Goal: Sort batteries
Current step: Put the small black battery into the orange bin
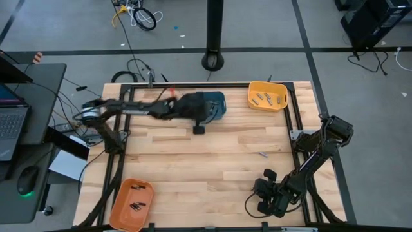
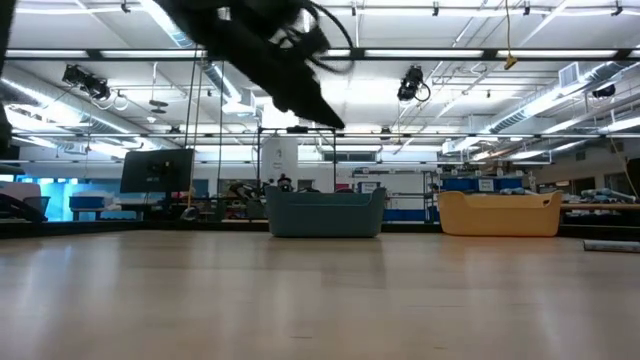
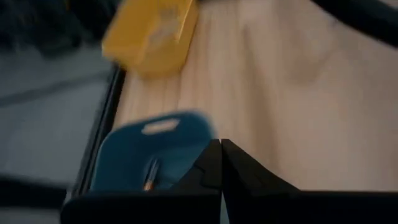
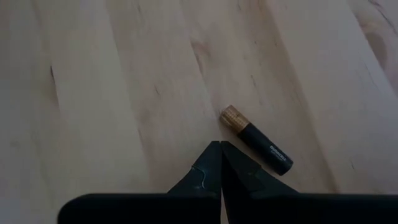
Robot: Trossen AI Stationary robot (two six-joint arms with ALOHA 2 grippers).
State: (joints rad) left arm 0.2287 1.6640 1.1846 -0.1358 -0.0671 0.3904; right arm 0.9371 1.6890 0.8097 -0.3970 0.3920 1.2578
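Observation:
My left gripper [image 1: 199,129] hangs shut above the table at the near-left side of the blue bin [image 1: 214,104], with nothing between its fingers. The left wrist view shows its shut tips [image 3: 221,144] before the blue bin [image 3: 146,155], where one battery [image 3: 149,175] lies. My right gripper [image 4: 221,145] is shut low over the table near the near right corner. Its tips point at a loose black battery with a gold end [image 4: 258,147], which lies flat on the wood [image 1: 262,154] just clear of them. Several more batteries lie in the yellow bin [image 1: 267,96] and the orange bin [image 1: 132,203].
The blue bin [image 2: 325,212] and the yellow bin [image 2: 500,212] stand along the far edge, and the orange bin sits at the near left corner. Black frame rails [image 1: 293,119] run along the table's sides. Bare wood lies across the middle of the table.

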